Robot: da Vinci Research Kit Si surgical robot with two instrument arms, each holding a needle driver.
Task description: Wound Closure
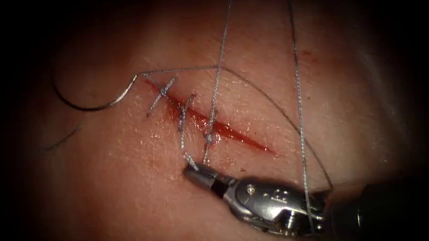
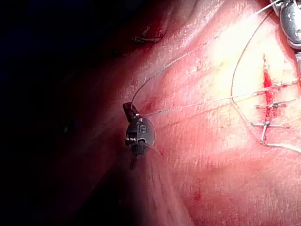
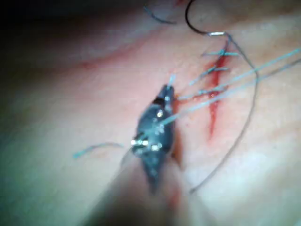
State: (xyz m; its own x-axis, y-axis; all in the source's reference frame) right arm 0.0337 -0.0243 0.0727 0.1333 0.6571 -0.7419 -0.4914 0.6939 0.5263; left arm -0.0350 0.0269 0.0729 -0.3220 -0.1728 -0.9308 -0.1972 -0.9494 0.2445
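The cut (image 1: 234, 134) runs slantwise across the tissue (image 1: 131, 196), with red fluid in it and three stitches (image 1: 182, 112) across its upper part. The curved needle (image 1: 91, 108) lies free on the tissue left of the cut, held by neither tool and not in the tissue. Its thread (image 1: 272, 106) arcs right over the cut. My right tool (image 1: 193, 171) is just below the third stitch, shut on a short thread end (image 1: 189, 160). Two strands (image 1: 297, 83) rise out of view. My left tool (image 2: 128, 109) is shut on the thread (image 2: 197, 102) leading to the stitches.
A loose cut thread end (image 1: 63, 139) lies on the tissue at the far left. Another loose piece (image 3: 94, 149) lies beside my right tool's shaft. The lower end of the cut (image 1: 259, 146) is unstitched.
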